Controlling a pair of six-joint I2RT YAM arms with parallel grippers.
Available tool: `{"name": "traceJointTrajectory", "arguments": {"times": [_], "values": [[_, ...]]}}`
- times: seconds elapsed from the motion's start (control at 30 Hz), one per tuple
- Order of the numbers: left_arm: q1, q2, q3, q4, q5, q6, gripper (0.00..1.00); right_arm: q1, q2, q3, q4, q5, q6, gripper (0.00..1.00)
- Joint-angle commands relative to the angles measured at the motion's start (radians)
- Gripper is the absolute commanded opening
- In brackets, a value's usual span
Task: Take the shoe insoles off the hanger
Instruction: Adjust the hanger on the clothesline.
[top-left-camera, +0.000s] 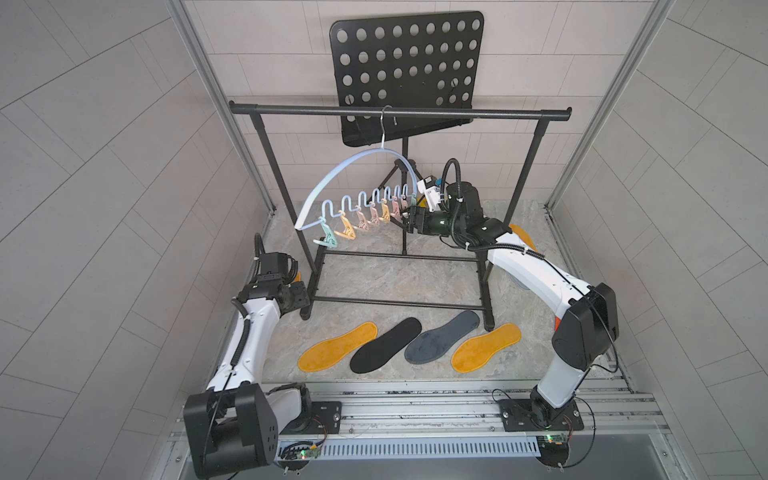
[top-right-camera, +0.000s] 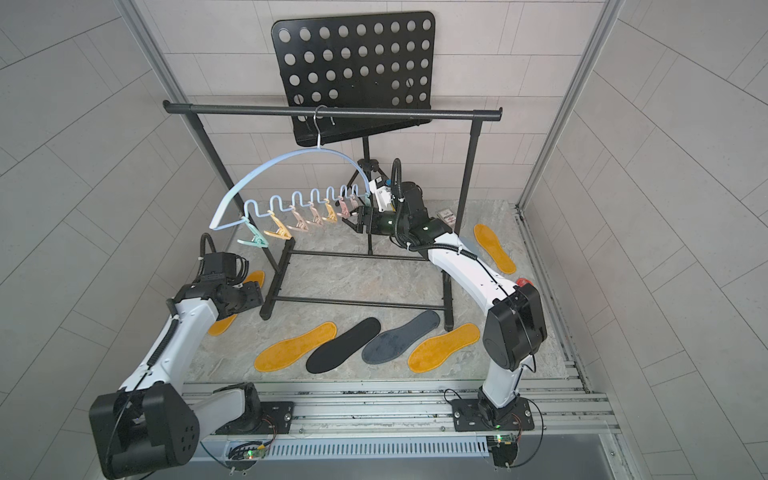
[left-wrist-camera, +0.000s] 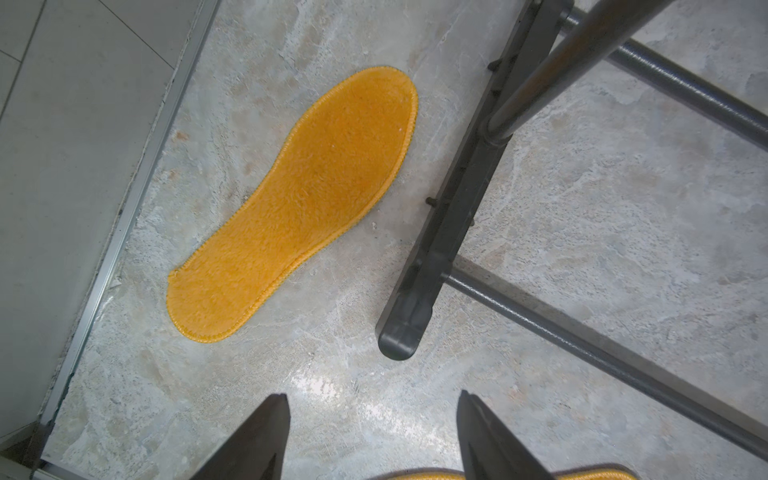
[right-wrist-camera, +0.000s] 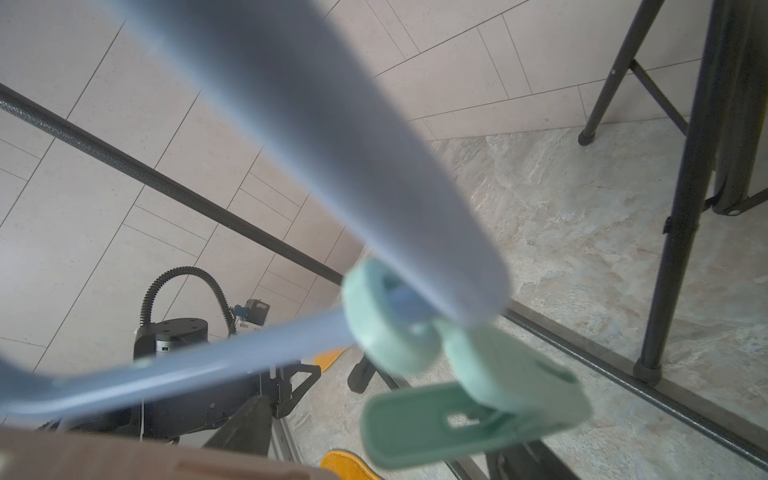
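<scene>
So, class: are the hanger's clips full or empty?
Empty, as far as visible: in both top views the clips on the hanger hang bare; insoles lie on the floor.

Mustard-yellow fuzzy insole (top-left-camera: 337, 346), plain black insole (top-left-camera: 385, 345), dark grey insole (top-left-camera: 441, 337); pale blue arched plastic hanger (top-left-camera: 307, 201) with mint, peach and pink plastic clips (top-left-camera: 347, 232); black metal music stand (top-left-camera: 409, 93) patterned with round holes; beige-grey marbled tabletop (top-left-camera: 395, 282)

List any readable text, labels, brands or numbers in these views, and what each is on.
No text is legible in any view.
Small printed card by the black rack: it has print, but too small to read.
White module on the right arm: dark marks, too small to read.
</scene>
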Motion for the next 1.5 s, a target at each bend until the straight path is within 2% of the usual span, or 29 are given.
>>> {"name": "traceJointTrajectory", "arguments": {"times": [0.0,0.37,0.57,1.0,1.23,1.47], "values": [[0.004,-0.023,-0.020,0.020,0.000,-0.004,0.71,0.014,0.009,0.028,-0.075,0.003,0.005,0.84],[0.005,-0.008,-0.023,0.035,0.020,-0.005,0.71,0.045,0.009,0.116,-0.092,0.024,-0.043,0.92],[0.004,-0.020,-0.050,0.054,0.026,-0.012,0.71,0.047,0.054,0.257,-0.233,0.079,-0.054,0.93],[0.003,-0.006,-0.062,0.078,0.046,-0.017,0.71,0.037,0.155,0.505,-0.590,0.316,-0.017,0.98],[0.003,-0.027,-0.084,0.088,0.038,-0.022,0.71,0.011,0.135,0.477,-0.563,0.379,0.027,0.98],[0.002,-0.036,-0.088,0.085,0.038,-0.022,0.71,0.004,0.150,0.549,-0.567,0.339,-0.005,0.98]]}}
